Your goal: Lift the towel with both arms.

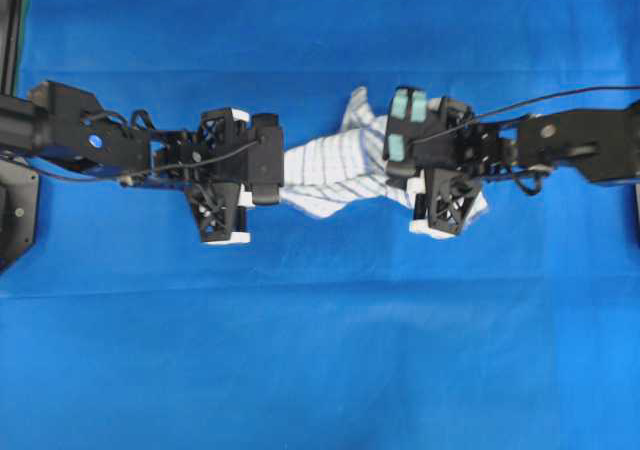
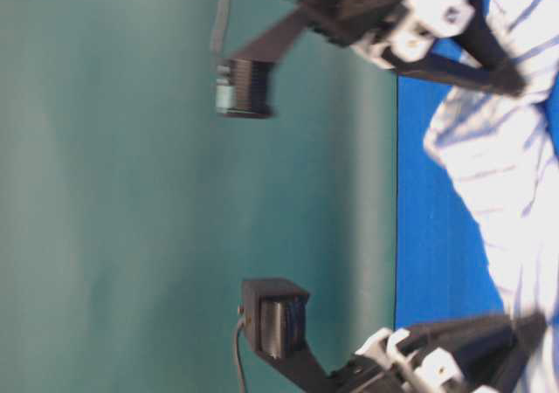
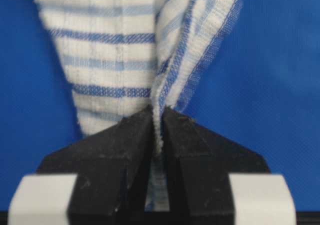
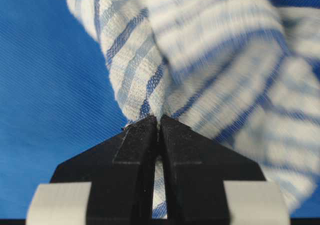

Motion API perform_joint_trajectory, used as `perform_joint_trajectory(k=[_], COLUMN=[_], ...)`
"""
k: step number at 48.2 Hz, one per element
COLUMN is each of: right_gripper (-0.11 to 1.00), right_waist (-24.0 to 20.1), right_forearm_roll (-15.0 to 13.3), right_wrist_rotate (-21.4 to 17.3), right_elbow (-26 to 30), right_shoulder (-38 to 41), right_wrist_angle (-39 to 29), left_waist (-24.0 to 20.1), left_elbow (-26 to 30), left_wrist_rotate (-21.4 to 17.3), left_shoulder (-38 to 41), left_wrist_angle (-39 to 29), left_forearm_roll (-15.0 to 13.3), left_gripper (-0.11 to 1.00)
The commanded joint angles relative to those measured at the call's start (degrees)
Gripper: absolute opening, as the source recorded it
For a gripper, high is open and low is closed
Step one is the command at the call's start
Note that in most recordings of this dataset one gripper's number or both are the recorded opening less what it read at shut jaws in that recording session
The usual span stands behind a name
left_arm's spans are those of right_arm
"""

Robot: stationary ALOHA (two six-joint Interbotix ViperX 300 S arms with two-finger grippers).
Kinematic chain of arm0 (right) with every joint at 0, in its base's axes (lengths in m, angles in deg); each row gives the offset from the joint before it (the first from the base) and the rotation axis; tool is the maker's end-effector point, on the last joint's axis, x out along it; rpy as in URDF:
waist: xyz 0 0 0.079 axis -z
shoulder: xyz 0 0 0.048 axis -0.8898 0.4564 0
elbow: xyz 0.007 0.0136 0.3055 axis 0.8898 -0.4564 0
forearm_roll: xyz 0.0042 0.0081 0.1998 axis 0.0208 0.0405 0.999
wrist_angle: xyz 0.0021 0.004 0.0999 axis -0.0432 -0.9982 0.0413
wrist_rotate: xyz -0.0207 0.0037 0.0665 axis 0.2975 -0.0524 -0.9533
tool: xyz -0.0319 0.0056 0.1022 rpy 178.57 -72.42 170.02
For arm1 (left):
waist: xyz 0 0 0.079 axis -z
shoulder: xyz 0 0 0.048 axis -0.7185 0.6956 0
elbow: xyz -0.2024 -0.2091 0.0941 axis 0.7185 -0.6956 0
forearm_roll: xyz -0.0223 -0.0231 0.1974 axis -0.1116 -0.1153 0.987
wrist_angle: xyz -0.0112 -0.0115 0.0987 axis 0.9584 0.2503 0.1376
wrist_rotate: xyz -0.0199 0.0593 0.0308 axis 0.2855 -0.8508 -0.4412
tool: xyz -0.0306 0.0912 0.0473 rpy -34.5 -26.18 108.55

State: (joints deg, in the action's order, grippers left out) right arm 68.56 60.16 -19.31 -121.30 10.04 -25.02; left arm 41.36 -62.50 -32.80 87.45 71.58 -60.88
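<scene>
The towel (image 1: 330, 170), white with thin blue stripes, lies bunched near the middle of the blue-covered table (image 1: 320, 370), stretched between the two arms. The left arm (image 1: 90, 135) reaches in level from the left edge, its wrist bent so that the left gripper (image 3: 157, 125) points down at the towel's left end. Its black fingers (image 3: 125, 145) are closed on a pinched fold of cloth. The right arm (image 1: 570, 145) comes in from the right edge in a mirrored pose. The right gripper (image 4: 159, 122) has its fingers (image 4: 190, 150) pressed together on the towel's right end. No writing is legible anywhere.
</scene>
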Motion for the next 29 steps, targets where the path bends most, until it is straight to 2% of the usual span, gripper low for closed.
perform_joint_trajectory(k=[1,15,29], right_gripper=[0.03,0.03,0.03], right_waist=[-0.1,-0.1,-0.1], right_forearm_roll=[0.4,0.4,-0.4], right_wrist_rotate=[0.0,0.1,1.2], right_elbow=[1.1,3.5,10.4], right_shoulder=[-6.0,-18.3,-26.5], right_wrist_angle=[-0.8,-8.0,-17.1], left_waist=[0.1,-0.2,-0.8], left_elbow=[1.3,4.5,12.1], left_wrist_rotate=[0.1,6.9,7.6], left_shoulder=[-4.8,-17.0,-26.3], left_wrist_angle=[-2.4,-12.3,-25.6], left_forearm_roll=[-0.1,0.0,0.4], left_gripper=[0.04,0.04,0.04])
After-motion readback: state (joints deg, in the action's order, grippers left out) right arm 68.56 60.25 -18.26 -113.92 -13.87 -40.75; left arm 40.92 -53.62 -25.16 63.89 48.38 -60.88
